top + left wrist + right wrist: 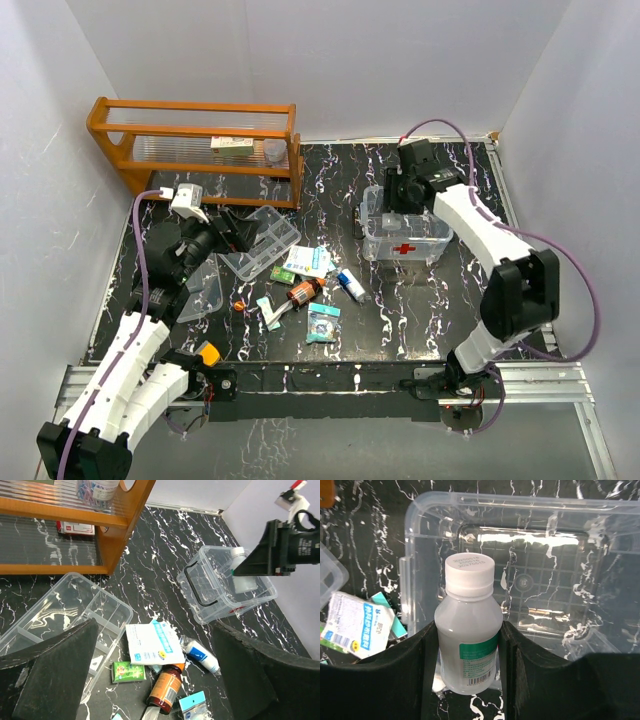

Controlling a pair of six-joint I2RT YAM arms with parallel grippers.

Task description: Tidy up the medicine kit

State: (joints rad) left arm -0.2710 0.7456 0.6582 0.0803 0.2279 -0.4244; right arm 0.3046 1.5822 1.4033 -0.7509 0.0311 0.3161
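While my right gripper clamps a smooth bottle over the clear box's rounded rim, its gridded floor lies open. My left gripper gapes wide near the divided tray.

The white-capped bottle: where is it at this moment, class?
The white-capped bottle is held by the right gripper over the open clear box with the red cross, right of the table's centre in the top view.

Left arm leans in low, elbow bent, left claw gaping wide. Right arm stretches far forward, right claw clamped round a white bottle.
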